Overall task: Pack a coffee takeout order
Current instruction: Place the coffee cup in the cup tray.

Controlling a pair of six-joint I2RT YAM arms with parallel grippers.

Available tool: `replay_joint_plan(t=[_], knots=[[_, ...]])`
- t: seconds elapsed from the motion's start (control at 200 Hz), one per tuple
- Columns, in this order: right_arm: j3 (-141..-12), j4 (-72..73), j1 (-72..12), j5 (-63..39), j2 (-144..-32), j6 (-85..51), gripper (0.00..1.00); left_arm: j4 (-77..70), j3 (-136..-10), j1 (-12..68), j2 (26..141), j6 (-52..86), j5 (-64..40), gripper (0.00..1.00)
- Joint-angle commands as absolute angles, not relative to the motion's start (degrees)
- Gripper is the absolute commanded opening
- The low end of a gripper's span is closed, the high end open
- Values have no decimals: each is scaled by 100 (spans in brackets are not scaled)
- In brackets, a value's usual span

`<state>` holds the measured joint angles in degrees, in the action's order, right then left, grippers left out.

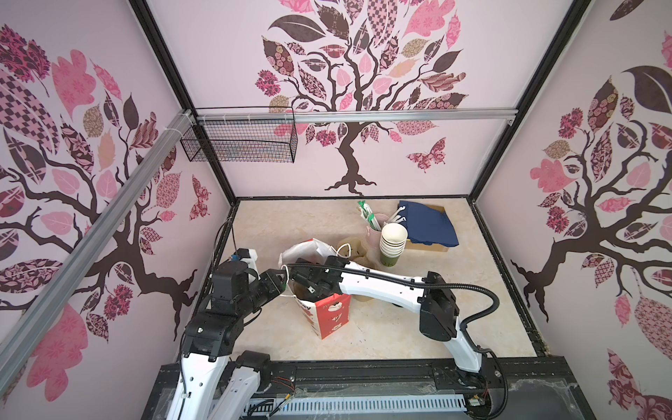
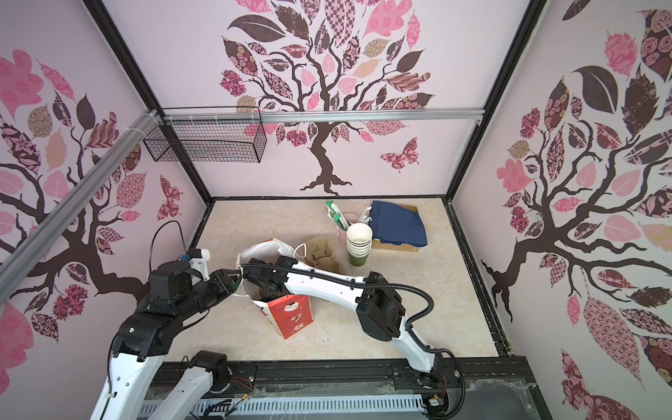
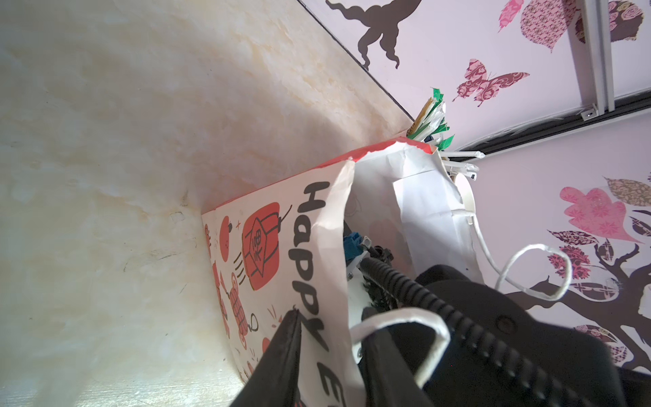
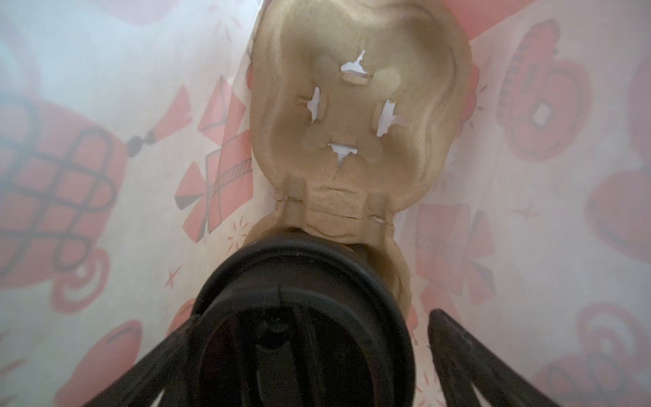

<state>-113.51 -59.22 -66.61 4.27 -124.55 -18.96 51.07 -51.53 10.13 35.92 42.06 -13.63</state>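
The left end effector stands at the left rim of the paper bag. Its jaws are partly spread, with the bag's wall between them and no clear pinch on it. A white handle loop lies over one finger.

The right end effector reaches down into the bag. Its jaws are spread to either side of the lidded cup, and the one finger that shows clearly stands off the lid. The cup sits in the near well of the carrier on the bag's floor; the far well is empty.

Behind the bag on the table lies a second carrier. To the right of it stand the straw cup and the stack of cups. Furthest right, the navy napkin lies on a cardboard box, not yet packed.

Risks, as I judge them:
- A finger could catch the lid as the right arm lifts out and tip the cup from its well.
- The arm could snag the bag's rim.
- The draped handle could drag the lightly held bag over if the left arm pulls away.

Only the right wrist view shows the cup, because in both top views the right arm hides it. Only the left wrist view shows the wall between the left jaws. Only the top views show the napkin.
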Motion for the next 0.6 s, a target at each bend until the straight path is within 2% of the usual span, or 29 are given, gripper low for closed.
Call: replay_joint_plan(t=[0.0, 0.11, 0.19, 0.395, 0.595], knots=[[-11296, -5955, -6609, 544, -12145, -1915, 100, 4968, -4955, 1028, 3532, 4241, -1450, 24], [-11354, -5947, -6609, 566, -12069, -1898, 100, 5017, -5018, 1027, 3563, 4177, -1459, 15], [-11475, -6008, -6609, 558, -12075, -1910, 100, 5039, -5078, 1027, 3595, 4162, -1484, 12], [-11976, -6430, -6609, 904, -12374, -2117, 100, 5003, -5087, 1027, 3636, 4150, -1557, 11], [-11816, -6200, -6609, 588, -12279, -2091, 100, 5048, -5125, 1023, 3639, 4128, -1503, 11]])
